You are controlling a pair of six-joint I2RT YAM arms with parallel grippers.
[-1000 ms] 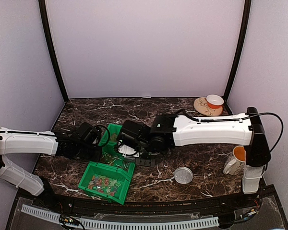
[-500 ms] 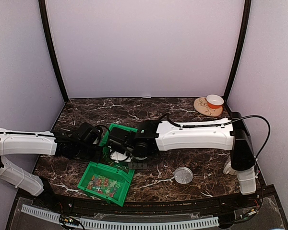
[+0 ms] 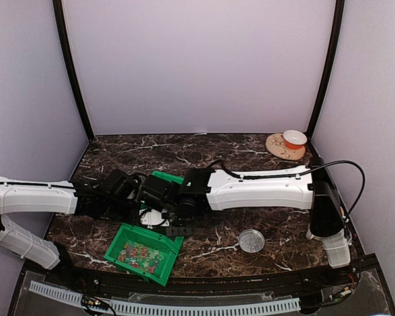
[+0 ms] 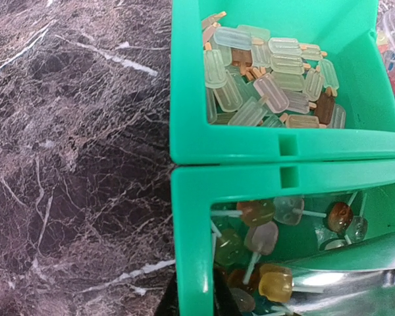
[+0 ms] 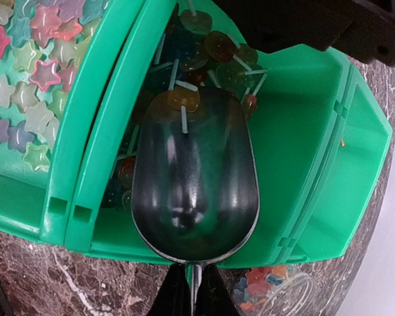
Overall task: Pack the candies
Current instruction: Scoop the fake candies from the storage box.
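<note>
No text, label, brand, number or sign can be read in any view. The brown markings on the saucer (image 3: 277,146) at the table's far right are too small to make out.

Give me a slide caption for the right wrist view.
Right pincer holds a metal scoop in a green bin of lollipops; star candies lie in the neighbouring bin.

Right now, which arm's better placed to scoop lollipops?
Right. The right gripper is shut on the scoop, whose bowl lies in the lollipop bin with a lollipop on it.
</note>
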